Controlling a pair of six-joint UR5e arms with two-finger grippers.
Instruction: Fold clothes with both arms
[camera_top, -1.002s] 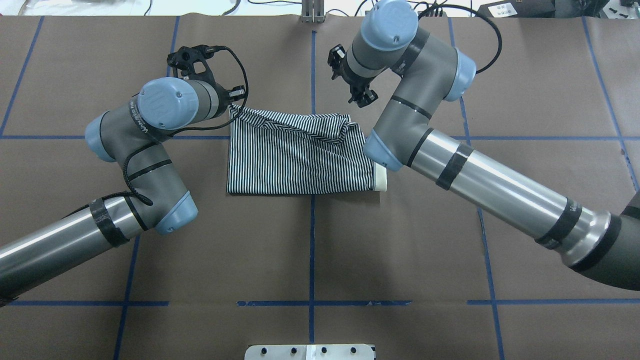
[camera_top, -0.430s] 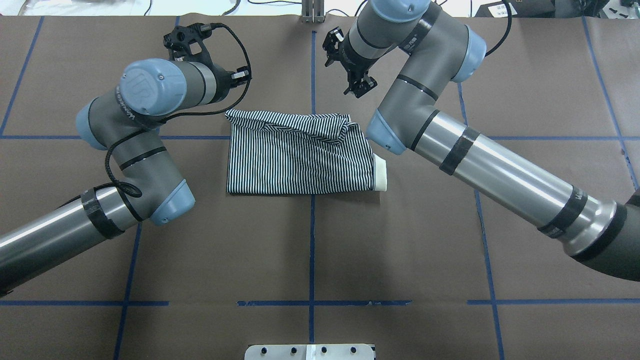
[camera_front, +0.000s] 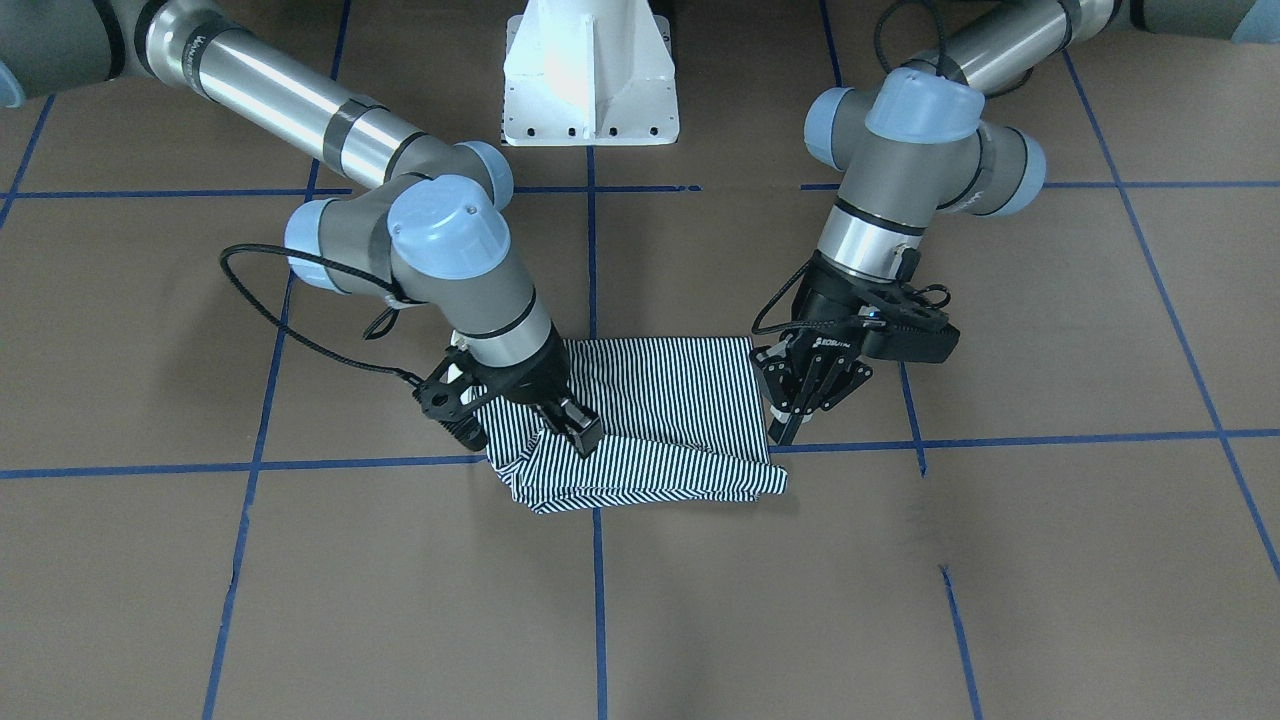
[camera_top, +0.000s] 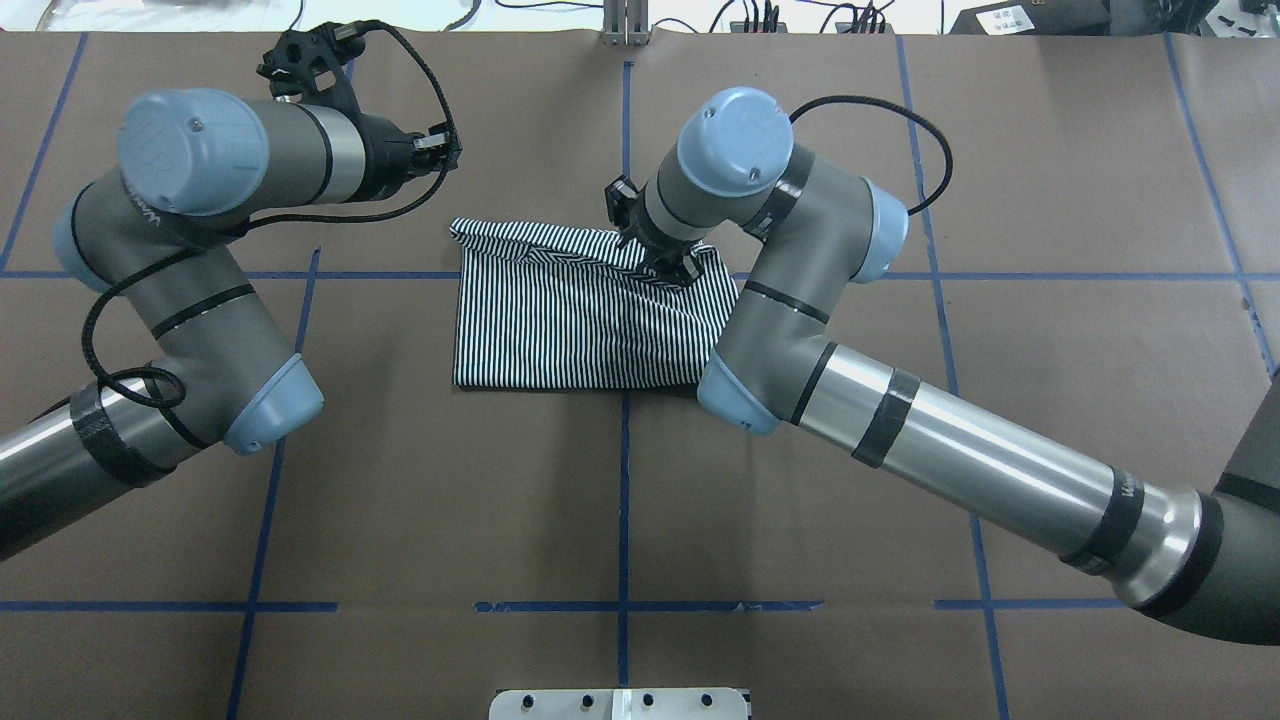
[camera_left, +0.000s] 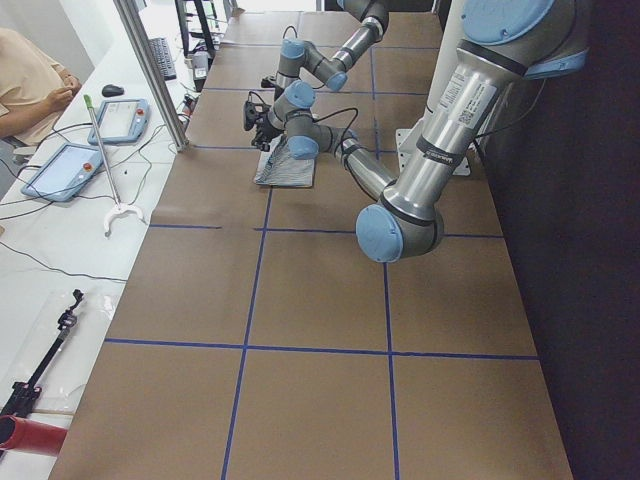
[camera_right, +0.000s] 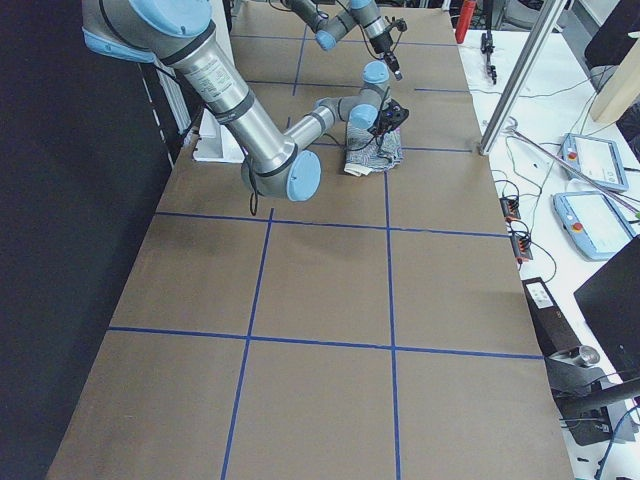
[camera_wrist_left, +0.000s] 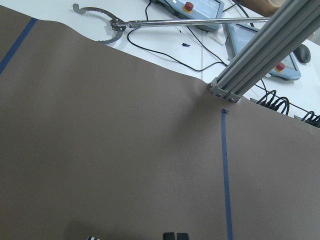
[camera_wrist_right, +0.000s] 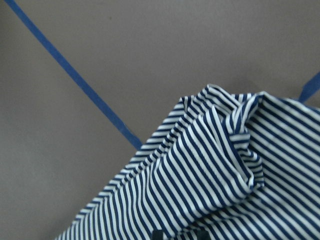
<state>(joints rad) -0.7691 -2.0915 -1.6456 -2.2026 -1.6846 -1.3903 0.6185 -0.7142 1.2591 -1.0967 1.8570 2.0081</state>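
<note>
I see the polo shirt (camera_top: 560, 320) folded into a rough rectangle on the bench (camera_top: 620, 500), midway between the two ends and nearer the operators' edge than the robot's. Its far edge is rumpled. From overhead, the right arm's elbow (camera_top: 735, 395) covers the shirt's near corner on the right-end side. The right hand (camera_top: 672, 266) is above the rumpled far edge. Its wrist camera cuts off all but the fingertips (camera_wrist_right: 158, 233), slightly apart with striped cloth between, and I cannot tell whether they bite. The left hand (camera_front: 790, 428) hangs just off the shirt's left-end edge, clear of the cloth. Its fingertips (camera_wrist_left: 170, 235) sit together at the frame's bottom, holding nothing. In both end views the hands are too small to judge.
</note>
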